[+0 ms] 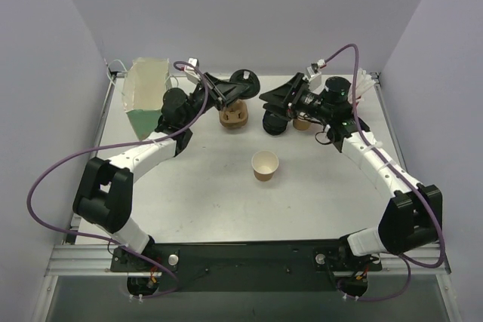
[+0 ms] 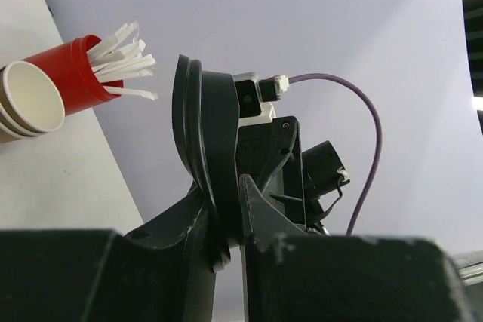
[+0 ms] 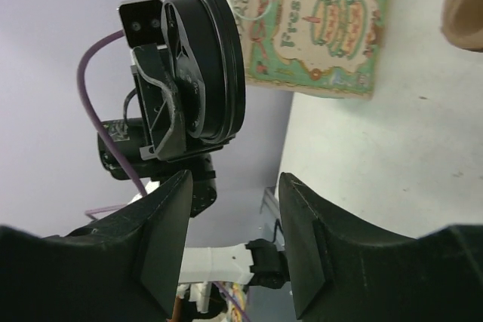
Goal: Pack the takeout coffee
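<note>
A small brown paper cup (image 1: 265, 165), the takeout coffee's cup, stands upright and lidless in the middle of the table. Its round black lid (image 1: 244, 78) (image 2: 204, 126) (image 3: 219, 58) hangs in the air at the back, on edge, with my left gripper (image 1: 230, 90) (image 2: 230, 201) shut on its rim. My right gripper (image 1: 267, 99) (image 3: 234, 194) faces the lid from the right, a short way off. Its jaws are open with nothing between them.
A green and white printed paper bag (image 1: 143, 97) (image 3: 309, 28) stands open at the back left. A brown cup carrier (image 1: 234, 117) and a stack of black lids (image 1: 273, 124) sit below the grippers. A red cup with white sticks (image 2: 75, 69) stands beside stacked tan cups (image 2: 26, 103).
</note>
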Controlling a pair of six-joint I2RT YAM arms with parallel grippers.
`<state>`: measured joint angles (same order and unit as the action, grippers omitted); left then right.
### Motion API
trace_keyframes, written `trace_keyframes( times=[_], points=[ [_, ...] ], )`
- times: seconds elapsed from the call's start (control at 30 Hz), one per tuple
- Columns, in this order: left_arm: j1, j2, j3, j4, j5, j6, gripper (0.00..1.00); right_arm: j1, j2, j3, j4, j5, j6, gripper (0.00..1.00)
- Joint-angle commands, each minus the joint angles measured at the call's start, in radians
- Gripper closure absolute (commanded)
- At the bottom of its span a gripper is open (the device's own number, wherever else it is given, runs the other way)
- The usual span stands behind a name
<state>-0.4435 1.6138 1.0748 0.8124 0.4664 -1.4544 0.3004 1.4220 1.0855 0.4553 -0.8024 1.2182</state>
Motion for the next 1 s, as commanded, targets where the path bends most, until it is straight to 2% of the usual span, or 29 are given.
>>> trace_keyframes(
  times=[0.0,0.3,0.4,0.57,0.83,0.97],
  points=[
    [-0.011,-0.029,-0.038,0.057,0.028,0.022,0.8,-0.015,-0.067,0.047,-0.271,0.106,-0.222,0.55],
    [-0.089,-0.046,-0.133,0.027,0.071,0.066,0.81,-0.027,-0.138,0.076,-0.604,0.359,-0.41,0.55],
    [-0.121,-0.046,-0.177,0.036,0.087,0.066,0.8,-0.026,-0.14,0.06,-0.644,0.397,-0.448,0.55],
    [-0.164,-0.052,-0.243,0.018,0.103,0.077,0.81,-0.026,-0.155,-0.005,-0.65,0.448,-0.471,0.51],
    [-0.21,-0.023,-0.292,-0.006,0.126,0.089,0.81,-0.006,-0.178,-0.142,-0.575,0.468,-0.482,0.29],
    [-0.224,0.009,-0.296,0.005,0.13,0.089,0.81,0.008,-0.193,-0.225,-0.494,0.454,-0.473,0.23]
  ],
)
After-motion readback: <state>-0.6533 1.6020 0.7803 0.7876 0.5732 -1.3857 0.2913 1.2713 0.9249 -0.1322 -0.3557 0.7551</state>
